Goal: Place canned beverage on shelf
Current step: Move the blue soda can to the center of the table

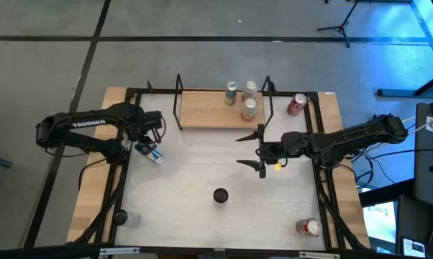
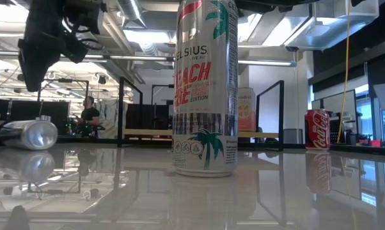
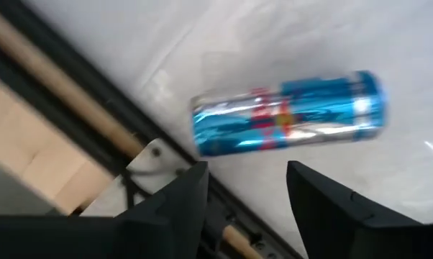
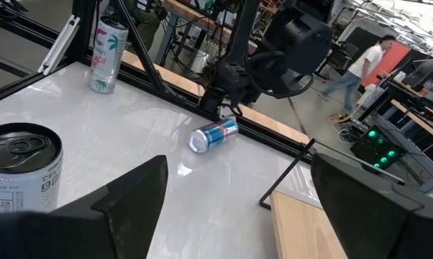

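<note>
A blue and silver can [image 3: 288,115] lies on its side on the white table near the left edge; it also shows in the high view [image 1: 153,155]. My left gripper [image 3: 245,191] hovers just over it, open and touching nothing. My right gripper [image 1: 251,151] is open wide and empty over the middle of the table, in front of the shelf [image 1: 209,109]. The shelf is a light-wood board with black rod uprights at the table's far side. Three cans [image 1: 249,108] stand on its right end.
A tall white can [image 2: 205,89] stands near the table's front centre [image 1: 220,195]. A red can [image 1: 296,104] stands right of the shelf. Another red can [image 1: 308,227] stands at the front right, and a pale can [image 1: 123,217] is at the front left. A black frame [image 1: 321,165] borders the table.
</note>
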### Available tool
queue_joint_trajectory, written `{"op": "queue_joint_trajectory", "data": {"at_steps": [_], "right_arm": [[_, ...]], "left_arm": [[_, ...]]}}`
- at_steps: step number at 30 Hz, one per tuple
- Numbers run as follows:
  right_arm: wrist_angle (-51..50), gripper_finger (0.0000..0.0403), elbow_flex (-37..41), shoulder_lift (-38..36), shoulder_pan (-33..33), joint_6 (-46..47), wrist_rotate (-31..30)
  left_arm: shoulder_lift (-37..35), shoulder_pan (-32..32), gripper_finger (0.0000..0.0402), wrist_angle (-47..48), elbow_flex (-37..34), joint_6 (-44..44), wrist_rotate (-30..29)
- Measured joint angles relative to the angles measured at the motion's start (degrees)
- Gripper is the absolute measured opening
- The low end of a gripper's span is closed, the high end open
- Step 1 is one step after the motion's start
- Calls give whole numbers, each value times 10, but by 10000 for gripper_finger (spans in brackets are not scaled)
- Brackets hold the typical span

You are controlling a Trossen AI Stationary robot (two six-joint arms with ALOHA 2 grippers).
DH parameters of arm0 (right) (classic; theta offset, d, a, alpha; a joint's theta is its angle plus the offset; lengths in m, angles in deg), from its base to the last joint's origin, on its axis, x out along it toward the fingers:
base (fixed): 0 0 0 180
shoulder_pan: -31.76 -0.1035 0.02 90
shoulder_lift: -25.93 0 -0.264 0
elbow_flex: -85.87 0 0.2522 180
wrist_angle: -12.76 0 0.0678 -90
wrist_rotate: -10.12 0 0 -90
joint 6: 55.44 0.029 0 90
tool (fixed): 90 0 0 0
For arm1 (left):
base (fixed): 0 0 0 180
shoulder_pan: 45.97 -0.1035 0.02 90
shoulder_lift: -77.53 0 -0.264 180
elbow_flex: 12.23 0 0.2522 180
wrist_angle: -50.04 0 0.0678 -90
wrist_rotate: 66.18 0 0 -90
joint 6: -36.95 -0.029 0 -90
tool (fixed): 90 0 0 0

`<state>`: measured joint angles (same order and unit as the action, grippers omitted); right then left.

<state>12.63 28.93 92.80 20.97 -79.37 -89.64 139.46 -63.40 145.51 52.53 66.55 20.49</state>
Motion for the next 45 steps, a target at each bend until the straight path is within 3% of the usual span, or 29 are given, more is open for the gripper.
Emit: {"op": "queue_joint_trajectory", "data": {"at_steps": [4, 9, 13, 23, 33, 37, 45], "right_arm": [[0, 340, 0, 0, 0, 0, 0], [-1, 340, 0, 0, 0, 0, 3], [-1, 340, 0, 0, 0, 0, 3], [-1, 340, 0, 0, 0, 0, 3], [-1, 340, 0, 0, 0, 0, 4], [-1, 340, 0, 0, 0, 0, 4], [-1, 340, 0, 0, 0, 0, 4]], "left_arm": [[5, 21, 202, -10, 0, -22, 25], [22, 61, 257, -36, 0, -53, 62], [50, 96, 280, -60, 0, -94, 39], [134, 192, 284, -57, 0, -187, -21], [239, 247, 284, -49, 1, -182, -17], [277, 262, 284, -44, 1, -177, 15], [322, 281, 284, -69, 1, -181, 10]]}}
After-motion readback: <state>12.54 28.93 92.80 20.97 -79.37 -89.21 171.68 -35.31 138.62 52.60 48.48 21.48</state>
